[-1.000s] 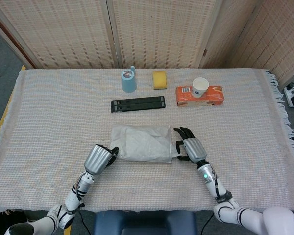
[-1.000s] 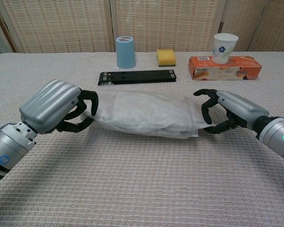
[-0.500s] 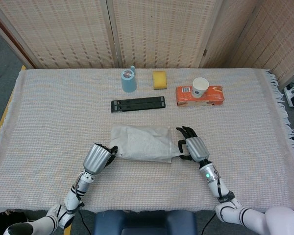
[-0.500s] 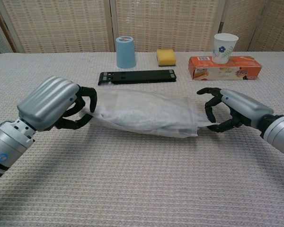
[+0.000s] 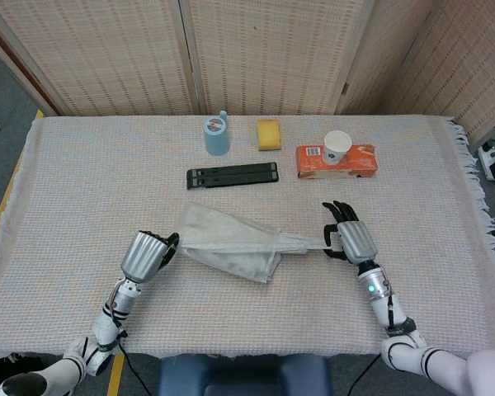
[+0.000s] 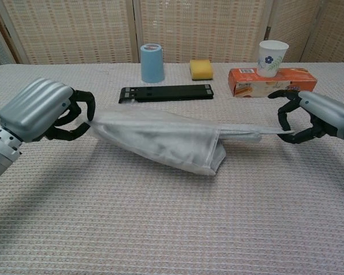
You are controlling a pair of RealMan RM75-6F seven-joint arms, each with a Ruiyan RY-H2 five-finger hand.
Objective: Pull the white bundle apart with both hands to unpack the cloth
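The white bundle [image 5: 231, 243] [image 6: 160, 139] is stretched out between both hands near the table's front middle. My left hand [image 5: 145, 254] [image 6: 41, 110] pinches its left end. My right hand [image 5: 351, 240] [image 6: 315, 116] pinches a thin strip of cloth [image 6: 249, 134] drawn out taut from the right side. The bulk of the cloth sags toward the table between the hands, with a folded corner [image 5: 268, 268] hanging low.
Behind the cloth lies a black flat stand [image 5: 232, 175]. At the back stand a blue mug [image 5: 216, 134], a yellow sponge [image 5: 268, 134] and an orange box [image 5: 338, 161] with a paper cup [image 5: 337, 147] on it. Folding screens close off the far edge.
Both hands have moved apart, left hand leftward and right hand rightward. The bundle has opened, lifted and stretched, with a thin strip pulled out to the right.
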